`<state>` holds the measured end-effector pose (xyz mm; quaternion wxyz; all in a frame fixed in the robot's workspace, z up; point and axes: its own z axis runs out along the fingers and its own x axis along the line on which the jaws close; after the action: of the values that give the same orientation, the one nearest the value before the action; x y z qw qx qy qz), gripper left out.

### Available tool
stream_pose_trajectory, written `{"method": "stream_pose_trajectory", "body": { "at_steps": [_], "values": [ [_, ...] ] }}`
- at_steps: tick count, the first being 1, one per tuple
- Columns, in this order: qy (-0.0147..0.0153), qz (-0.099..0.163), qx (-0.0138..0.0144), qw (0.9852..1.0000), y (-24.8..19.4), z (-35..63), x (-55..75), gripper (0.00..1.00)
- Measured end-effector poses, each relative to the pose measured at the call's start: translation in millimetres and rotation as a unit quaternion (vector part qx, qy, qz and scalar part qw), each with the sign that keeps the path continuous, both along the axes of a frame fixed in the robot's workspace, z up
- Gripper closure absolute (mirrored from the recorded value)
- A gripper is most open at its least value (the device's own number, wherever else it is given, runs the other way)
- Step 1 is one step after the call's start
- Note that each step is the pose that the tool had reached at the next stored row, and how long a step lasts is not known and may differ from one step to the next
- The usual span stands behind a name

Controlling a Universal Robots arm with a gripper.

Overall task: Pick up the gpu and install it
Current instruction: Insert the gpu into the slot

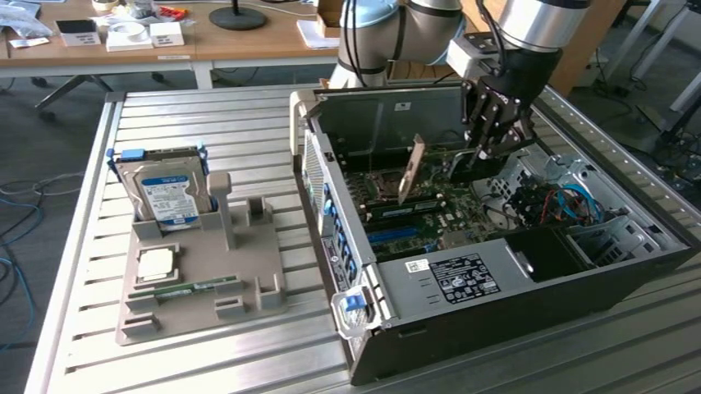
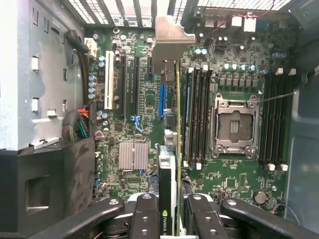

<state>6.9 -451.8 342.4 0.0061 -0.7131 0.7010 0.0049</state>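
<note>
While 1 end effector (image 2: 172, 201) clasps 1 gpu (image 2: 166, 174) | over 1 motherboard (image 2: 234, 181); 1 hard drive (image 1: 167, 197) racked

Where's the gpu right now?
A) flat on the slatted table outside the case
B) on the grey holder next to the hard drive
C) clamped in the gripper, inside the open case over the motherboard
C: the wrist view shows the gripper closed on the gpu, held edge-on above the motherboard inside the case.
</note>
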Motion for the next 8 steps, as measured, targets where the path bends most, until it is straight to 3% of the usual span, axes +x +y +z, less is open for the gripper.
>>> {"method": "stream_pose_trajectory", "body": {
  "at_steps": [5, 8],
  "values": [
    [-0.0106, 0.000, 0.0000, 0.9999, 0.0, -4.9, -7.5, 0.73],
    [-0.0128, 0.000, 0.0000, 0.9999, 0.0, -7.3, -12.3, 0.73]
  ]
}}
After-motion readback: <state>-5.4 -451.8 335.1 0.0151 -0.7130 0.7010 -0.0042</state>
